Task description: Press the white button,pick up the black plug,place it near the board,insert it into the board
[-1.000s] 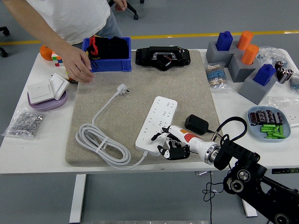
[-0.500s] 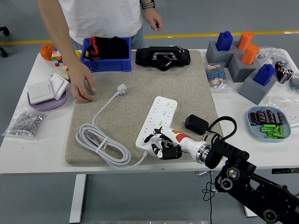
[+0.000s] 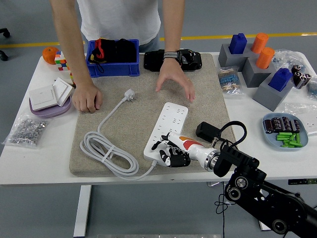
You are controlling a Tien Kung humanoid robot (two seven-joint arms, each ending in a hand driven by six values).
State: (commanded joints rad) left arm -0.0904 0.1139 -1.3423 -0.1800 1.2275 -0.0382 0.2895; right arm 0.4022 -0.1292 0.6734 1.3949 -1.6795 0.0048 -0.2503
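- While the white desk [image 3: 49,148] and the beige mat [image 3: 148,99] on it lie as they did half a second ago, the person [image 3: 119,17] at the far side now stands squarely behind the desk.
- One of the person's hands [image 3: 174,82] has come down over the mat, fingers spread, just beyond the far end of the power strip; earlier it hung by the person's side. The other hand [image 3: 88,99] rests as a fist at the mat's left edge, near the white plug [image 3: 130,94].
- The white power strip [image 3: 167,130] lies on the mat with its long axis running from near-left to far-right, unmoved.
- The robot's right hand [image 3: 168,152] has slid a little further left over the strip's near end, fingers curled down onto it, grasping nothing.
- The black plug [image 3: 208,131] sits on the mat just right of the strip, behind the robot's wrist, the robot arm's own cable looping to the right.
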